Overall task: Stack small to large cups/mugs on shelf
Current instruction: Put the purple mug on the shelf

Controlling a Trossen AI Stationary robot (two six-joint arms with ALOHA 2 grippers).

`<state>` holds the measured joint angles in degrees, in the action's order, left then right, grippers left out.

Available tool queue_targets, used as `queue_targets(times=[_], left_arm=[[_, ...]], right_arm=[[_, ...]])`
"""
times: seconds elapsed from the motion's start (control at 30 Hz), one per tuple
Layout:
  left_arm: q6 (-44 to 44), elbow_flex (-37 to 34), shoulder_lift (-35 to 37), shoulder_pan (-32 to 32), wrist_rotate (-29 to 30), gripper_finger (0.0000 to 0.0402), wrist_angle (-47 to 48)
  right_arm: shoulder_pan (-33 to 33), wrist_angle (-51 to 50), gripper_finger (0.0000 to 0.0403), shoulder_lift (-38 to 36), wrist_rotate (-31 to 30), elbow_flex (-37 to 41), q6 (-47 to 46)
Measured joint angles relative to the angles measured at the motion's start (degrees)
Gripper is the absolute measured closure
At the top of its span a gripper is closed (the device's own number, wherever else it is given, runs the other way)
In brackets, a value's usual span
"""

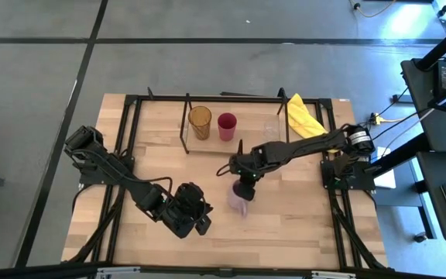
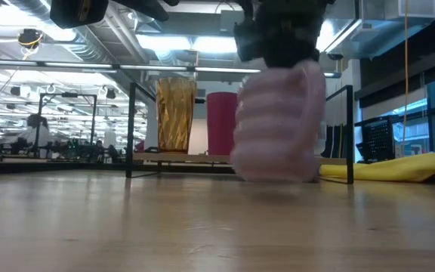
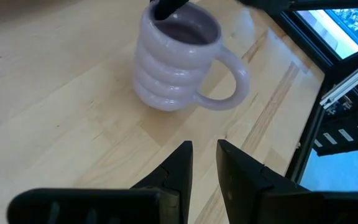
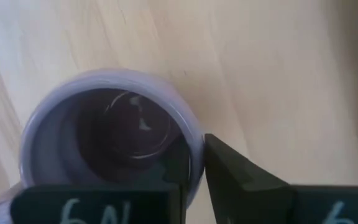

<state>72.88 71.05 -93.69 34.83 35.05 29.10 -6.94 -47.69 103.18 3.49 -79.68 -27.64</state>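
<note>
A ribbed lavender mug [image 1: 238,203] with a handle is held just above the tabletop in front of the shelf [image 1: 207,149]. My right gripper [image 4: 194,146] comes down on the mug from above and is shut on its rim. The shelf is a black-rod rack with a light board. On it stand an amber tumbler [image 1: 200,122] and a magenta-red cup [image 1: 227,125], with a faint clear glass [image 1: 272,128] to their right. My left gripper [image 3: 204,146] hovers to the mug's left, nearer the table's front edge. It points at the mug, and its fingers stand a narrow gap apart with nothing between them. My right gripper pinches the mug's rim [image 4: 194,138] on the side away from the handle [image 3: 229,81]. One finger is inside the mug and one outside. The fingers [image 3: 163,9] come from above, pointing down. The mug stays upright, its base just off the table.
A yellow cloth [image 1: 304,118] lies at the table's far right, beside the shelf. Black frame rails [image 1: 339,201] run along the table's left and right edges. Bare wood stretches in front of the mug toward the near edge.
</note>
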Motion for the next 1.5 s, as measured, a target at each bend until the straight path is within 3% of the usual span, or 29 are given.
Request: queue_targets(times=[0.13,0.4,0.47,1.0,1.5], left_arm=[[-0.15,0.0,0.0,0.0,0.0,0.0335,0.02],[-1.07,0.0,0.0,0.0,0.02,0.0335,0.02],[-1.07,0.0,0.0,0.0,0.02,0.0335,0.02],[-0.52,0.0,0.0,0.11,0.02,0.0335,0.0],[-2.53,0.0,0.0,-3.05,0.26,0.0335,0.42]], right_arm=[[0.02,-5.59,0.0358,0.0,-2.3,-5.51,2.89],[0.75,-22.9,0.0358,-0.11,-18.59,-18.78,8.23],[2.29,-26.43,0.0358,-0.11,-20.05,-20.81,8.66],[20.89,-27.79,0.0358,-0.13,-15.63,-22.54,20.74],[29.51,-20.97,0.0358,0.6,-8.17,-22.25,29.65]])
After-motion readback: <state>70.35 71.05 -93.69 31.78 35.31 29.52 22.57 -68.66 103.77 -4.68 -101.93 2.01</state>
